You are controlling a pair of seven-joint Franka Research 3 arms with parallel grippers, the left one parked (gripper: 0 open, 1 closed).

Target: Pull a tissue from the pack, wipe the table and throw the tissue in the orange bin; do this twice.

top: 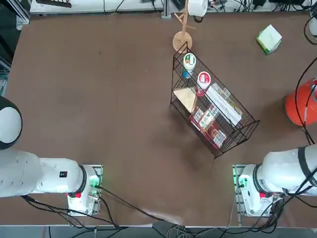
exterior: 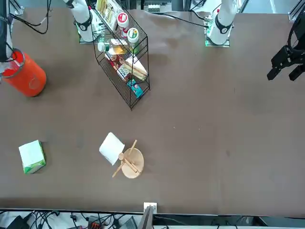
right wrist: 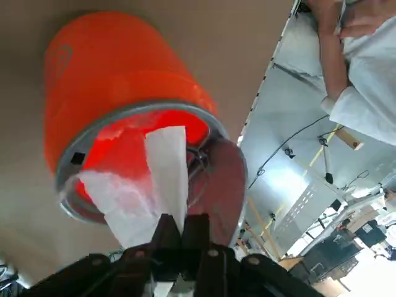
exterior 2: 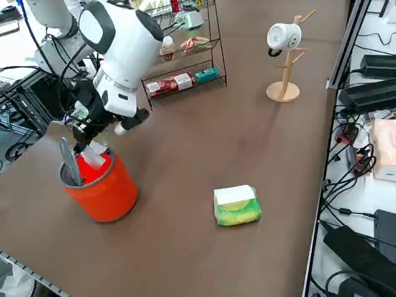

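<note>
From the side, the bin (exterior 2: pixel 102 185) stands at the table's (exterior 2: pixel 204 154) near left edge, at about 9 o'clock from the pack (exterior 2: pixel 237 205), close to the right arm's base so a drop needs little travel. The right gripper (exterior 2: pixel 86 148) hangs just over the bin's mouth, pointing down, clenched on a tissue (exterior 2: pixel 93 156) whose loose end droops toward the opening; the wrist view shows the tissue (right wrist: pixel 162 179) pinched between the shut fingers with the bin's rim (right wrist: pixel 145 111) around it. Held so, letting go should drop it inside. The pack lies well apart, white face up, reachable for another pull. At 12 o'clock from the pack stand a wire rack (exterior 2: pixel 185 68) and mug tree (exterior 2: pixel 286 55)
</note>
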